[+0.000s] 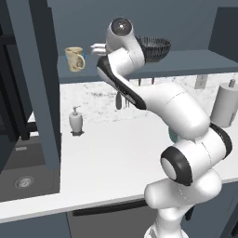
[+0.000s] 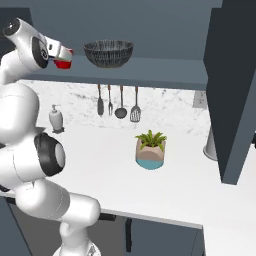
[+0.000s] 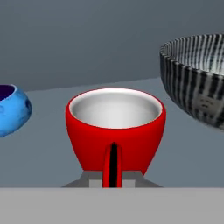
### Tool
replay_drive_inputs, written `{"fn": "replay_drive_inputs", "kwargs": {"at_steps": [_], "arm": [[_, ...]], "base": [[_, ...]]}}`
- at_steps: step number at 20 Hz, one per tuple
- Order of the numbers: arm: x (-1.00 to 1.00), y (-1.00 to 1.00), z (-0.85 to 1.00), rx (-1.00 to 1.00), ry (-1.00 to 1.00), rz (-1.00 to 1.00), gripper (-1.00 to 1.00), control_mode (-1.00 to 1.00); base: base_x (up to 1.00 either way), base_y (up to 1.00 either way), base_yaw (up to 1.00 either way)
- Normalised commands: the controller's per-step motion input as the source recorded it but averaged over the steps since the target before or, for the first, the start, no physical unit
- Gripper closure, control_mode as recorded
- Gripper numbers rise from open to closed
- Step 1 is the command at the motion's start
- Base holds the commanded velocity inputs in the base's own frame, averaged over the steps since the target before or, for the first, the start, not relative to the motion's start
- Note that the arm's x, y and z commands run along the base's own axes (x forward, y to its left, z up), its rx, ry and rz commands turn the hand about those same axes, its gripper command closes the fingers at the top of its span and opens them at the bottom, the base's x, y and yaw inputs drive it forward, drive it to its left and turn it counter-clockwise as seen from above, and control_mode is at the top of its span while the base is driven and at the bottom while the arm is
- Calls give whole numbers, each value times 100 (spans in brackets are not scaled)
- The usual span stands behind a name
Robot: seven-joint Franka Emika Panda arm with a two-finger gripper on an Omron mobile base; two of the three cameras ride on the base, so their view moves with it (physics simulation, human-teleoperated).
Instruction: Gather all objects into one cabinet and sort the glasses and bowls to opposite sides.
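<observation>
We got end effector [image 3: 113, 175] clenched on red cup [image 3: 116, 127], left of striped bowl [image 3: 197, 78]; glossy, light, slippery, grip handle.

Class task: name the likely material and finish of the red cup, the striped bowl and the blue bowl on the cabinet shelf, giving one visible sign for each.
Red cup: probably glazed ceramic; even glossy red outside, smooth white inside.
Striped bowl: looks like glazed ceramic, perhaps stoneware; dark with fine pale stripes and a faint sheen.
Blue bowl: likely glazed ceramic; mottled blue, pale rim.
Plastic cannot be excluded.
</observation>
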Motion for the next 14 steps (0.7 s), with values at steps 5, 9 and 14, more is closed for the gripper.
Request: {"fn": "replay_drive_inputs", "kwargs": {"at_steps": [5, 9, 14], "arm": [[0, -5, 0, 0, 4, 34, 100, -100], [0, 4, 0, 0, 5, 36, 100, -100], [5, 15, 0, 0, 5, 35, 100, -100]], "base": [[0, 0, 0], [0, 0, 0], [0, 0, 0]]}}
